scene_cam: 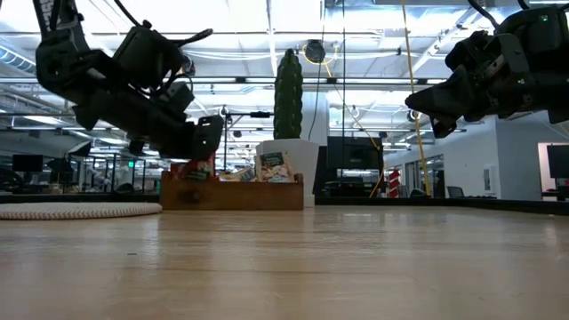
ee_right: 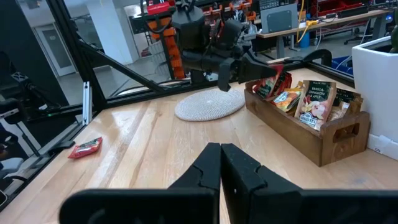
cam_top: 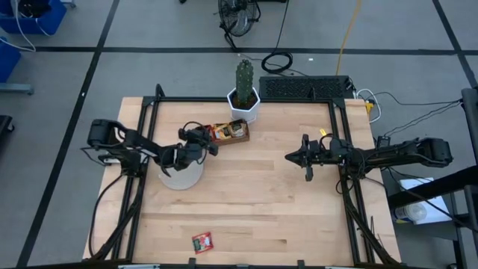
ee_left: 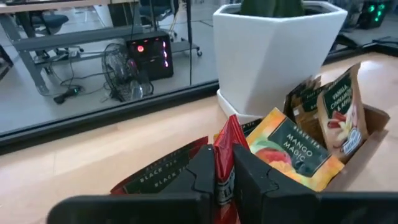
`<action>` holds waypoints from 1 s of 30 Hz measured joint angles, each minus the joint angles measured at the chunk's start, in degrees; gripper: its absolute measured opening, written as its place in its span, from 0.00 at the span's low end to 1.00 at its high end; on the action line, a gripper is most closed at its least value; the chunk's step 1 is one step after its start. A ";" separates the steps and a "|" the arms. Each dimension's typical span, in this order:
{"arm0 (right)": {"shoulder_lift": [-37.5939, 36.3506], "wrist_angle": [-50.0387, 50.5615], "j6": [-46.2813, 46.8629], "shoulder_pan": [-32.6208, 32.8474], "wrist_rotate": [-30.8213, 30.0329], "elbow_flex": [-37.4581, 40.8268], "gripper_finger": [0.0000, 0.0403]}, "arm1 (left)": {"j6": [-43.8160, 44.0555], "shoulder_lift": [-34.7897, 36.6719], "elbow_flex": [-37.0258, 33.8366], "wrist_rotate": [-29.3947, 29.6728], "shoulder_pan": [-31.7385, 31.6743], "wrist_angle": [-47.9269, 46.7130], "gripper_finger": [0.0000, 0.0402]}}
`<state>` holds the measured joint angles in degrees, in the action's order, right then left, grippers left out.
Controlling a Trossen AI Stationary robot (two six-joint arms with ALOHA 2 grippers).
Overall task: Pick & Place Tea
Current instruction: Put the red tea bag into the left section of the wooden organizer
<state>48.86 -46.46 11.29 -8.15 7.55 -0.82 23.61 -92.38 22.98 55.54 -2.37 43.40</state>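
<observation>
The left pincer (cam_top: 210, 140) hangs over the left end of the tray (cam_top: 240, 137), clenched on a red sachet (ee_left: 227, 163). In the left wrist view the sachet stands on edge between the two fingers (ee_left: 200, 174), its long axis running up and away from them; its lower part is hidden behind the fingers, and only scraps of dark print show. From the high view the arm covers most of it, and in the low view only a red-and-green sliver shows under the pincer (scene_cam: 200, 142) — whether it touches the tray cannot be told.

Just beside it in the tray stands an orange-yellow sachet (ee_left: 292, 152), tilted, face toward the left wrist camera, with a whitish sachet (ee_left: 343, 115) upright past it, its edge cut by the tray wall. More sachets behind are too overlapped to count.

A lone red sachet (cam_top: 202, 240) lies flat on the counter (cam_top: 261, 194) near its front edge, well apart from the tray, its long axis slightly askew to the counter's edge; its print is too small to read.

The pale disc (cam_top: 181, 177) lies partly under the left arm. A white pot with a cactus (cam_top: 244, 97) stands just behind the tray.

The right pincer (cam_top: 289, 157) hovers above bare counter on the right, clenched on nothing — fingers pressed together in the right wrist view.
</observation>
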 joint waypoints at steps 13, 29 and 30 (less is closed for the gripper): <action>0.00 -0.01 0.00 -0.02 0.00 0.01 0.00 | -11.43 0.13 0.04 4.00 1.51 0.24 0.08; 0.00 0.01 0.02 0.00 0.02 0.02 0.00 | -7.05 0.13 0.04 3.13 0.63 -6.72 0.36; 0.00 0.00 0.00 -0.01 0.00 0.00 0.00 | -7.48 0.13 0.04 3.59 0.73 -6.40 0.37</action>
<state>48.86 -46.46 11.29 -8.16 7.55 -0.82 16.14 -92.25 23.03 59.13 -1.64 36.99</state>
